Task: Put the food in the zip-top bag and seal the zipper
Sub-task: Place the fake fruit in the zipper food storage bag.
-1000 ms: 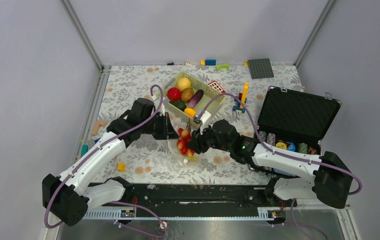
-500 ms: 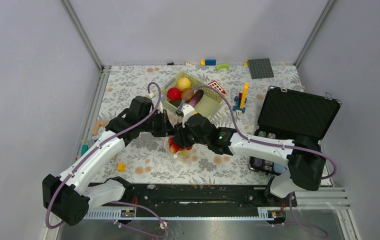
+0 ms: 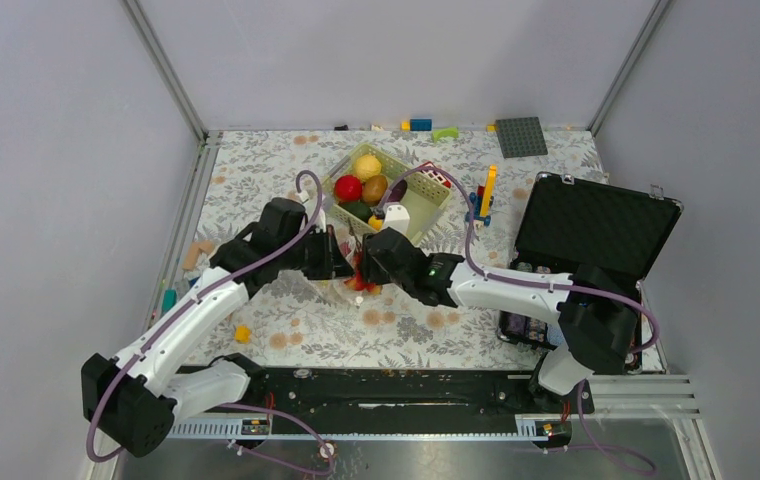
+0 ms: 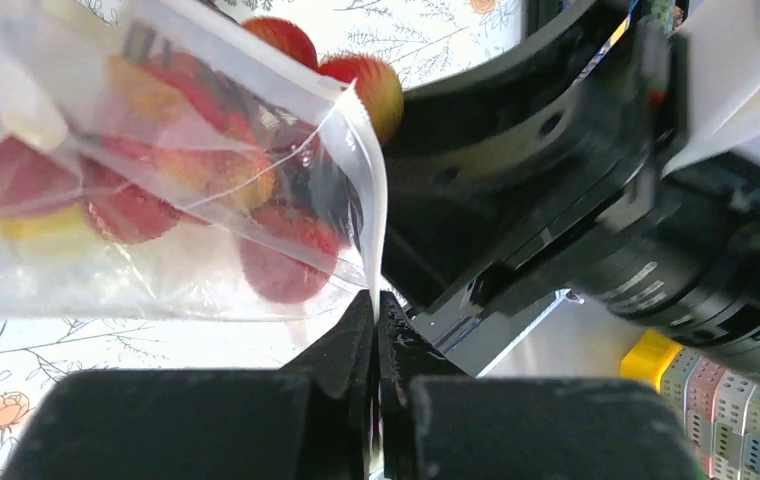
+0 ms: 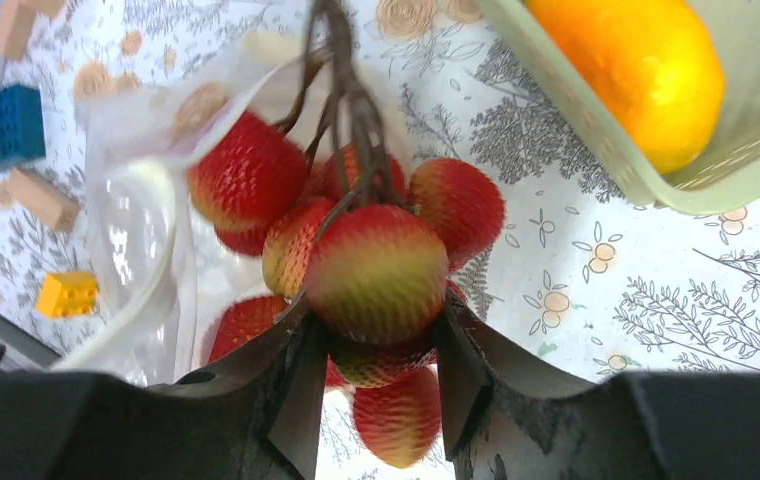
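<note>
The zip-top bag [image 4: 106,270] lies clear and crinkly on the flowered table, small in the top view [image 3: 341,290]. My left gripper [image 4: 376,310] is shut on the bag's mouth edge beside the zipper [image 4: 371,200] and holds it up; in the top view this gripper [image 3: 340,262] is just left of the right one. My right gripper [image 5: 376,350] is shut on a food cluster of red-yellow bumpy fruits on a brown stem [image 5: 376,265], at the bag's mouth [image 5: 146,250]. Red fruits show through the plastic. More food [image 3: 367,165] lies in the green basket.
The pale green basket [image 3: 428,208] stands just behind the grippers, with an orange fruit [image 5: 636,70] at its near wall. An open black case [image 3: 596,230] stands at the right. Loose blocks lie at the left [image 3: 243,333] and along the back wall [image 3: 421,125].
My right arm has shifted a little left, forward and down with the fruit cluster, still at the bag's mouth beside the left gripper. The left gripper has kept its hold.
</note>
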`<state>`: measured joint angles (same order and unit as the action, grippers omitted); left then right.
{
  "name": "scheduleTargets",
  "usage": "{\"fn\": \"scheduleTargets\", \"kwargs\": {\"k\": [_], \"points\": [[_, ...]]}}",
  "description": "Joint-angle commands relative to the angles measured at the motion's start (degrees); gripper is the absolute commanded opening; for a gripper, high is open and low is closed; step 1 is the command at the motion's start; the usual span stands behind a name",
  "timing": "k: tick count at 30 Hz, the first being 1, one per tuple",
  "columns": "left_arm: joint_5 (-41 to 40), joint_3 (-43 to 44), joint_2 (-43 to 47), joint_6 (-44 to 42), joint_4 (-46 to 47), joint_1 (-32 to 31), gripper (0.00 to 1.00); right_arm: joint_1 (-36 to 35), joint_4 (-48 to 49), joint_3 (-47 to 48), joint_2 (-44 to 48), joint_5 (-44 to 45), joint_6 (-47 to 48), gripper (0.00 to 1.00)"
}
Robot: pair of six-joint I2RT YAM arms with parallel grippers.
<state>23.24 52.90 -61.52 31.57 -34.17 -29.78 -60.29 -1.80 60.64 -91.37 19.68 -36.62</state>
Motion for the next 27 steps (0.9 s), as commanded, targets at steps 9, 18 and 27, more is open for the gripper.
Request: {"fn": "scheduleTargets", "kwargs": {"k": [9, 18, 27], "points": [[-4.90, -2.04, 3.82, 3.31, -0.28, -0.34, 0.00, 0.78, 20.54, -5.62, 7.39, -18.62, -0.05, 0.00], [9.67, -0.20, 1.51, 7.64, 13.13, -0.74, 0.00, 0.80, 19.84, -10.23, 15.30, -15.90, -0.09, 0.00], [9.04, 0.91, -0.28, 7.97, 13.60, -4.76, 0.13, 0.66, 13.49, -15.00, 24.98, -8.21, 0.18, 0.00]]}}
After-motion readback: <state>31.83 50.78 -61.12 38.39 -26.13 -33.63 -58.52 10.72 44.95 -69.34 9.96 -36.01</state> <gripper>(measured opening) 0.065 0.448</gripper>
